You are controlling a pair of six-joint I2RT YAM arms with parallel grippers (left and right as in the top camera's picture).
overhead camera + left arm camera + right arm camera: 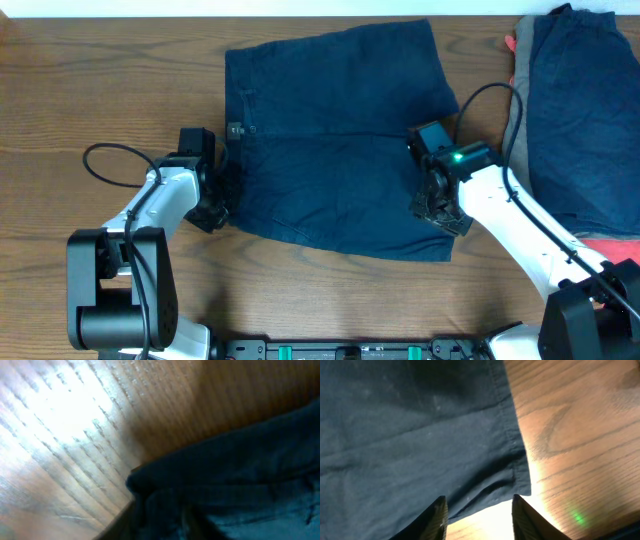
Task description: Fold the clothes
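Dark navy shorts [335, 140] lie spread flat in the middle of the table. My left gripper [215, 195] is low at their left edge. In the left wrist view the shorts' bunched edge [225, 480] fills the lower right, and my fingers are lost in the dark blur. My right gripper [440, 205] sits at the shorts' near right corner. In the right wrist view its fingers [479, 517] are open, above the shorts' edge, with the hemmed corner [515, 477] just beyond the right finger's tip.
A pile of other clothes [575, 110], navy with grey and coral-red edges, lies at the far right of the table. Bare wooden tabletop [100, 80] surrounds the shorts on the left and front.
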